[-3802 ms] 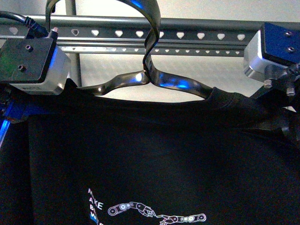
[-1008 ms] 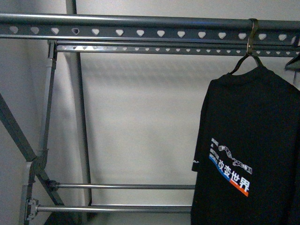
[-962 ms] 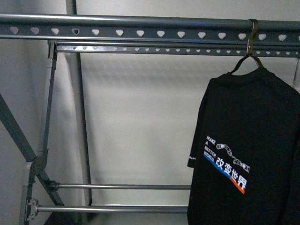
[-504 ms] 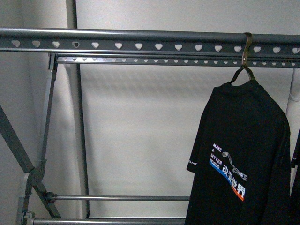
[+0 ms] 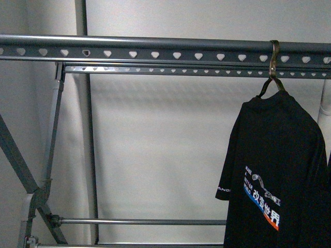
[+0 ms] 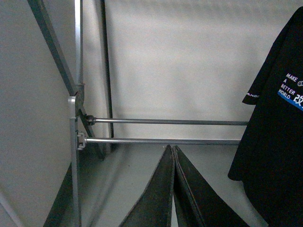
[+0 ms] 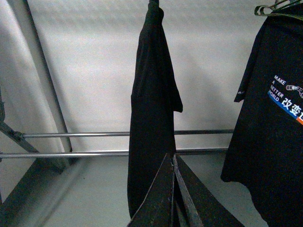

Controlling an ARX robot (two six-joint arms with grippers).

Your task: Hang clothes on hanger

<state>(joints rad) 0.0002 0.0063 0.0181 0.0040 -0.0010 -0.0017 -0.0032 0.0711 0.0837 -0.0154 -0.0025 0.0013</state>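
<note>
A pale wall (image 5: 165, 144) fills the background, well ahead of both the left gripper (image 6: 173, 189) and the right gripper (image 7: 173, 189). A broad, flat brown coat hanger (image 5: 272, 70) hooks high above them. Beyond the right gripper hangs a second printed black T-shirt (image 7: 270, 118) (its own hanger barely in view). Grey floor (image 6: 132, 189) lies below the left gripper.

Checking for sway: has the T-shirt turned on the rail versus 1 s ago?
Yes. The T-shirt has turned; its print faces further right, while its hook stays by the same rail hole.
</note>
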